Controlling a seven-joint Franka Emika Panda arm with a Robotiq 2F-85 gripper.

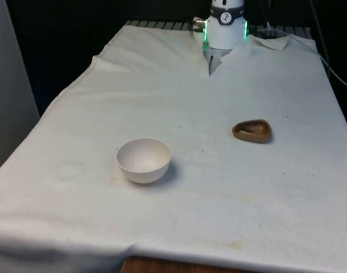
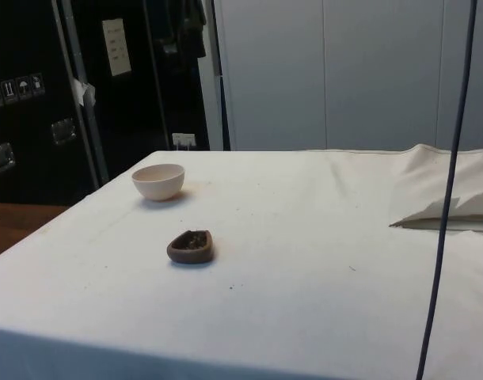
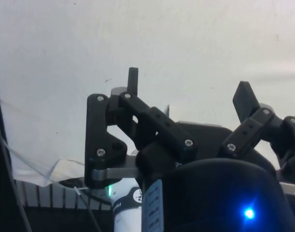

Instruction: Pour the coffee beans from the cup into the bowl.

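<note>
Two vessels are seen on the table [image 1: 60, 216], which is covered by a white cloth [image 1: 264, 199]: one cup [image 1: 252, 131] and one bowl [image 1: 144, 160]. The cup is a small, low, brown piece with a rounded, slightly pointed outline; dark coffee beans [image 2: 194, 239] are seen inside it in the side view. It is set upright on the cloth, towards the front view's right. The bowl is round, pale and off-white, with a smooth wall, and its inside is seen bare in the front view. It is placed upright towards the front view's left and nearer the camera than the cup, well apart from it. In the side view the bowl [image 2: 158, 181] is found farther back and the cup [image 2: 191, 246] nearer.

One gripper [image 3: 188, 94] is shown in the wrist view, black, with its two fingers [image 3: 132, 80] spread wide and nothing held between them. Only plain white cloth is seen beyond the fingertips, so neither cup nor bowl lies close by the gripper there; how far the cup lies from the gripper cannot be told.
</note>
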